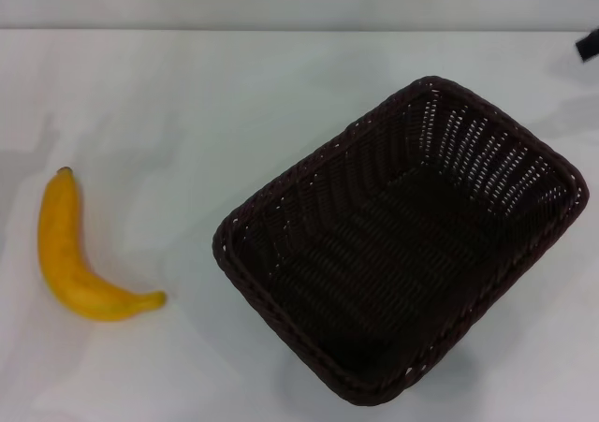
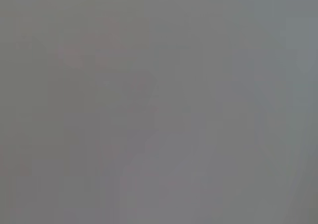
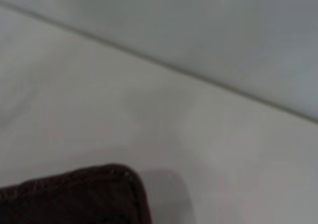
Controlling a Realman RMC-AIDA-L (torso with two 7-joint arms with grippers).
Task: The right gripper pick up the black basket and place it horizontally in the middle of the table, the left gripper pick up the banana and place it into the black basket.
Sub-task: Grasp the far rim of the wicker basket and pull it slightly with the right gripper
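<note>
Black basket (image 1: 402, 244) set askew on table (image 1: 187, 94), empty. Banana (image 1: 80, 263) laid well left of basket. Right gripper (image 1: 588, 44) glimpsed beyond basket's far right corner; finger state cannot be told.

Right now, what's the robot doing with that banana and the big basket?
Nothing is being held yet. The black basket sits empty and turned at an angle on the right side of the white table. The banana lies by itself on the left, apart from the basket. Only a dark bit of the right gripper peeks in at the far right edge, above the basket's far corner. The left gripper isn't in sight.
</note>
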